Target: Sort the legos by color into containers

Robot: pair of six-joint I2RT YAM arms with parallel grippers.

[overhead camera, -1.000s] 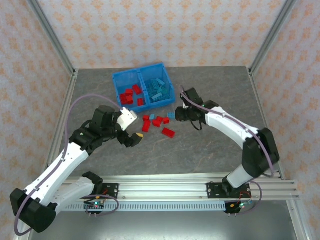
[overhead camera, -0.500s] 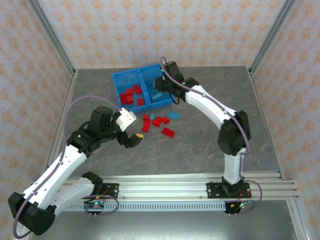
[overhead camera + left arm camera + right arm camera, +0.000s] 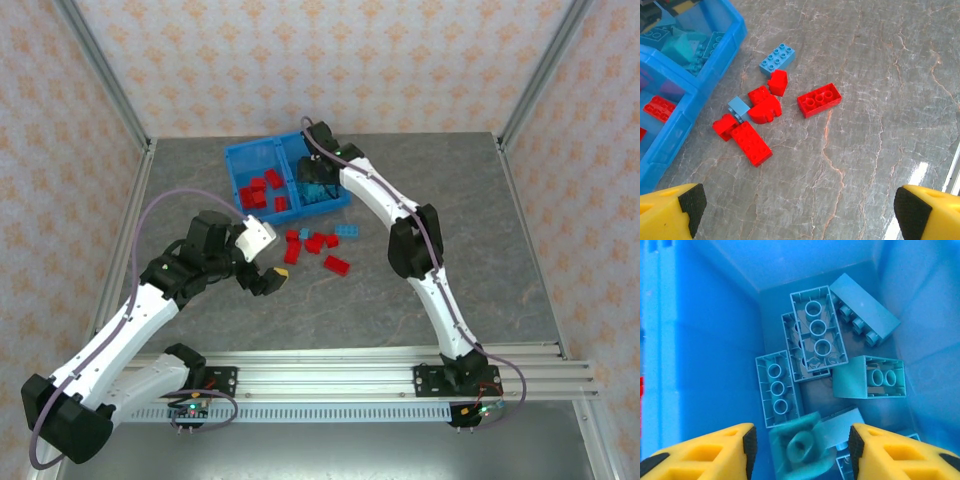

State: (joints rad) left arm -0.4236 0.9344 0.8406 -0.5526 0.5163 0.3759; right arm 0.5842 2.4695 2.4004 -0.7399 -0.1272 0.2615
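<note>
The bright blue bin (image 3: 232,152) stands at the back of the table. Red legos (image 3: 262,190) lie in its left compartment and light blue ones (image 3: 817,332) in its right. My right gripper (image 3: 315,186) hangs open over the right compartment. A blurred light blue brick (image 3: 800,447) sits loose between and below its fingers, touching neither pad. On the table by the bin lie several red bricks (image 3: 819,99) and two light blue ones (image 3: 777,58). My left gripper (image 3: 797,210) is open and empty, just in front of that loose cluster.
The bin's divider wall (image 3: 687,82) and near wall rise beside the loose bricks. My right arm (image 3: 385,205) arches over the table from the bin to its base. Bare grey table (image 3: 470,220) lies to the right and in front.
My right arm has swung from beside the loose bricks to over the bin's right compartment. Its jaws have parted and a light blue brick has come free. The left arm has stayed put.
</note>
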